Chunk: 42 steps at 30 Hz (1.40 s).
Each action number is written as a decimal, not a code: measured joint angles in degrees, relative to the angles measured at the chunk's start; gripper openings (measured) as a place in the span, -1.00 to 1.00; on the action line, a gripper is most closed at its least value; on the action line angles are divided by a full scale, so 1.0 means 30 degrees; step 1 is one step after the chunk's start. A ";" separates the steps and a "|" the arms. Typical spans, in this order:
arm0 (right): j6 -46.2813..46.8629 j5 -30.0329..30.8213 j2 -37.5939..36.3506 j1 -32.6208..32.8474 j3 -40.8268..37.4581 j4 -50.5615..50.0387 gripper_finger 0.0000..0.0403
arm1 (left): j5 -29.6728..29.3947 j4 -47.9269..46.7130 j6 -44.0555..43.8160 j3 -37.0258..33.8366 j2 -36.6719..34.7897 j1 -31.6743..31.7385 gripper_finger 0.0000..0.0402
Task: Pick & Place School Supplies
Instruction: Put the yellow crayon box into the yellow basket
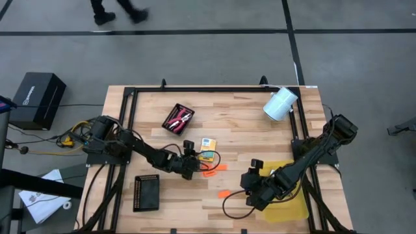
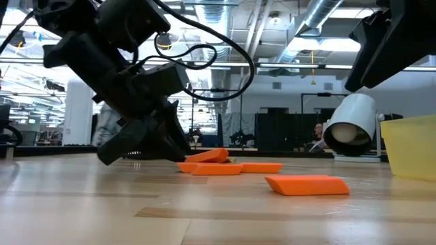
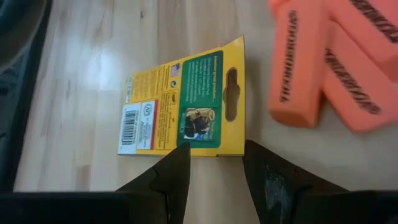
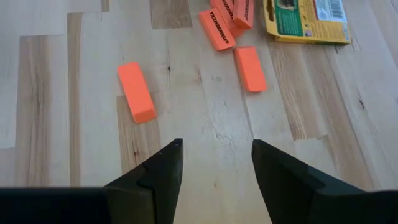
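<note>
The yellow crayon box [image 1: 208, 144] lies flat on the bench [image 1: 240, 117]. The left gripper [image 3: 214, 163] sits just beside it, jaws parted and empty at its edge. Orange erasers [image 1: 214, 169] lie near the box; the right gripper [image 4: 214, 163] hovers well apart, jaws wide, empty.

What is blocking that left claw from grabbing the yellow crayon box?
Nothing visible. The left gripper is open with bare wood between its fingers, right at the edge of the crayon box. The orange erasers lie off to one side, not between them.
</note>
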 joint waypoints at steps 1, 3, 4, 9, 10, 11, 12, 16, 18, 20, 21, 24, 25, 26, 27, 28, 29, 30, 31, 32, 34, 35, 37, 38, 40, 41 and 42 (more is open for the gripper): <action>0.0000 0.0000 0.0000 0.0000 0.0000 -0.0005 -0.10 | 0.0047 0.0187 0.0248 0.0007 0.0000 0.0099 -0.30; 0.0005 0.0000 0.0000 0.0000 0.0000 -0.0005 -0.10 | 0.0740 0.0594 0.0376 0.0017 0.0000 0.0354 -0.30; 0.0007 0.0000 0.0000 0.0000 0.0000 -0.0005 -0.10 | 0.1029 0.0733 0.0372 0.0022 0.0000 0.0487 -0.30; 0.0007 0.0000 0.0000 0.0000 0.0000 0.0002 -0.09 | 0.1173 0.0811 0.0720 0.0022 0.0000 0.0766 -0.30; 0.0007 0.0000 0.0000 0.0000 0.0000 0.0015 -0.09 | 0.1173 0.0843 0.0789 0.0022 0.0000 0.0766 -0.30; 0.0011 0.0000 0.0000 0.0000 0.0000 0.0028 -0.09 | 0.1173 0.0864 0.0815 0.0022 0.0000 0.0766 -0.30; 0.0007 0.0000 0.0000 0.0000 0.0000 0.0042 -0.09 | 0.1185 0.0876 0.0816 0.0022 0.0000 0.0766 -0.30; 0.0007 0.0000 0.0000 0.0000 0.0000 0.0177 -0.11 | 0.1621 0.1083 0.0822 0.0022 0.0060 0.0766 -0.32; 0.0015 0.0000 0.0000 0.0000 0.0000 0.0189 -0.11 | 0.1853 0.1426 0.0854 0.0051 0.0445 0.0766 -0.35; 0.0015 0.0000 0.0000 0.0000 0.0000 0.0333 -0.12 | 0.1819 0.2249 0.0876 0.0069 0.1119 0.0764 -0.40; 0.0015 -0.0005 0.0000 -0.0003 0.0007 0.0424 -0.12 | 0.1806 0.2745 0.0790 0.0124 0.1493 0.0766 -0.42; 0.0056 -0.0058 0.0000 0.0027 0.0007 0.0708 -0.12 | 0.2217 0.4081 0.0535 0.0308 0.2796 0.0793 -0.47; 0.0052 -0.0078 0.0000 0.0029 0.0007 0.0702 -0.12 | 0.2311 0.4306 0.0379 0.0484 0.3104 0.0877 -0.48; 0.0056 -0.0117 0.0000 0.0034 0.0007 0.0746 -0.12 | 0.2286 0.4305 0.0340 0.0599 0.3233 0.0976 -0.48; 0.0056 -0.0141 0.0000 0.0036 0.0007 0.0763 -0.12 | 0.2184 0.4227 0.0349 0.0705 0.3318 0.1075 -0.48; 0.0053 -0.0180 0.0000 0.0036 0.0007 0.0766 -0.13 | 0.2193 0.4288 0.0308 0.0790 0.3388 0.1220 -0.49; 0.0051 -0.0248 0.0000 0.0036 0.0007 0.0785 -0.13 | 0.2204 0.4344 0.0266 0.0799 0.3377 0.1412 -0.49; 0.0051 -0.0303 0.0000 0.0036 0.0007 0.0796 -0.13 | 0.2091 0.4344 0.0183 0.0794 0.3351 0.1619 -0.52; 0.0051 -0.0377 0.0000 0.0036 0.0007 0.0804 -0.13 | 0.1988 0.4342 0.0083 0.0793 0.3351 0.1839 -0.56; 0.0051 -0.0443 0.0000 0.0036 0.0007 0.0817 -0.13 | 0.1872 0.4285 0.0013 0.0787 0.3326 0.2159 -0.62; 0.0055 -0.0444 0.0000 0.0036 0.0007 0.0831 -0.13 | 0.1773 0.4128 -0.0168 0.0751 0.3265 0.2708 -0.82; 0.0053 -0.0450 0.0000 0.0036 0.0007 0.0833 -0.13 | 0.2139 0.4125 -0.0197 0.0745 0.3271 0.2914 -0.91; 0.0058 -0.0459 0.0000 0.0044 0.0007 0.0847 -0.13 | 0.2320 0.4144 -0.0235 0.0731 0.3271 0.3083 -0.95; 0.0051 -0.0459 0.0000 0.0044 0.0007 0.0862 -0.14 | 0.2328 0.4151 -0.0191 0.0718 0.3210 0.3086 -0.96; 0.0044 -0.0459 0.0000 0.0036 0.0007 0.0849 -0.15 | 0.2325 0.4163 0.0083 0.0716 0.3123 0.3070 -0.98; 0.0044 -0.0459 0.0000 0.0026 0.0007 0.0869 -0.15 | 0.2331 0.4075 0.0245 0.0738 0.3012 0.3028 -0.99; 0.0022 -0.0459 0.0000 0.0022 0.0007 0.0869 -0.16 | 0.2361 0.3980 0.0341 0.0780 0.2845 0.2966 -0.99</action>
